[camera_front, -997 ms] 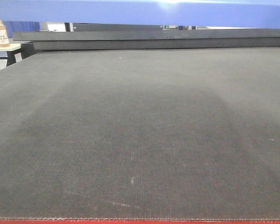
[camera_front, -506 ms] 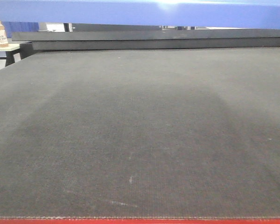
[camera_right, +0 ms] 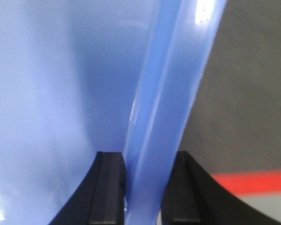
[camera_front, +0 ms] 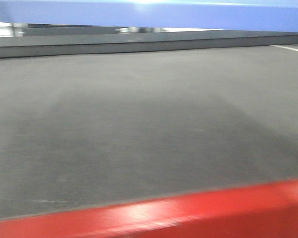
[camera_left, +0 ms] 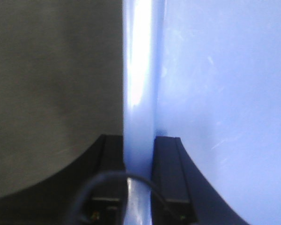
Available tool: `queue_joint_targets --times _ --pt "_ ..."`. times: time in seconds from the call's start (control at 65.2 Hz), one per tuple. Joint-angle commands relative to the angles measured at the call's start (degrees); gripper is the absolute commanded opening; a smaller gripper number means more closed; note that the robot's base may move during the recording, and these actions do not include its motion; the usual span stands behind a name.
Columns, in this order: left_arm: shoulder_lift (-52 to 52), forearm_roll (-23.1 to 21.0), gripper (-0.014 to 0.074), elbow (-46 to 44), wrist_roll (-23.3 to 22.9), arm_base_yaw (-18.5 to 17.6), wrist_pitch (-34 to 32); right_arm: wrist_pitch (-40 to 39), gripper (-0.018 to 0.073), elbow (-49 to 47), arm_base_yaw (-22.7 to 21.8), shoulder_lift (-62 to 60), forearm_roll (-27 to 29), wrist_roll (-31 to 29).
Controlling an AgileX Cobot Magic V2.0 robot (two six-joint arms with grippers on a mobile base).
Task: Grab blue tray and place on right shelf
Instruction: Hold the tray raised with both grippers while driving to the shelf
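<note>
We hold one blue tray (camera_front: pixel 149 15) up at twelve o'clock over one dark mat (camera_front: pixel 139 129) with one red edge (camera_front: pixel 188 213), the left gripper (camera_left: pixel 139 154) and the right gripper (camera_right: pixel 149 164) each pinching its rim.

The glossy periwinkle blue tray (camera_front: pixel 154 15) hangs raised, its flared rims pinched by left claw (camera_left: pixel 139 140) and right claw (camera_right: pixel 145 157)

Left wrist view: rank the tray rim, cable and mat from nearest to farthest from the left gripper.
1. Tray rim: clamped between the left gripper's fingers.
2. Cable: looped at the finger bases, bottom.
3. Mat: left side, past the rim.
</note>
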Motion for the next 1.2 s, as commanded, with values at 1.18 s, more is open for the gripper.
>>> queue_joint_targets --times 1.18 --pt "-1.89 -1.89 -0.0048 -1.88 -0.02 -0.66 3.79 -2.8 0.0056 -1.39 0.13 -1.72 0.27 -1.8"
